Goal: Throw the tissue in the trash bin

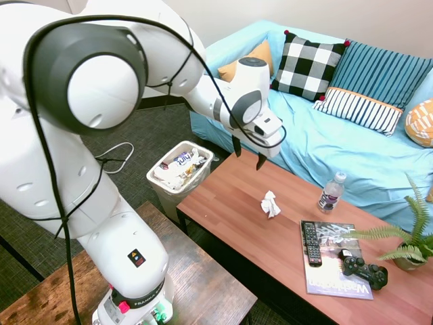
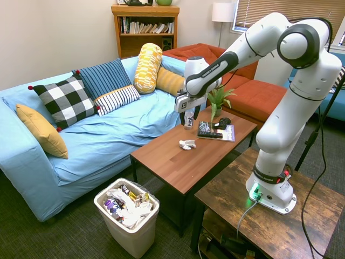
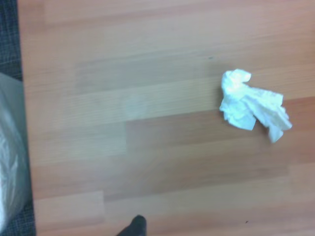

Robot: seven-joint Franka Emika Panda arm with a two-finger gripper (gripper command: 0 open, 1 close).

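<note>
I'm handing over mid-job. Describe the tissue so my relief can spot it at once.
Find the long wooden coffee table in front of the blue sofa. The tissue lies alone on its bare middle, between the end nearest the trash bin and the water bottle. It is a small crumpled white wad, the only loose paper on the table.
</note>
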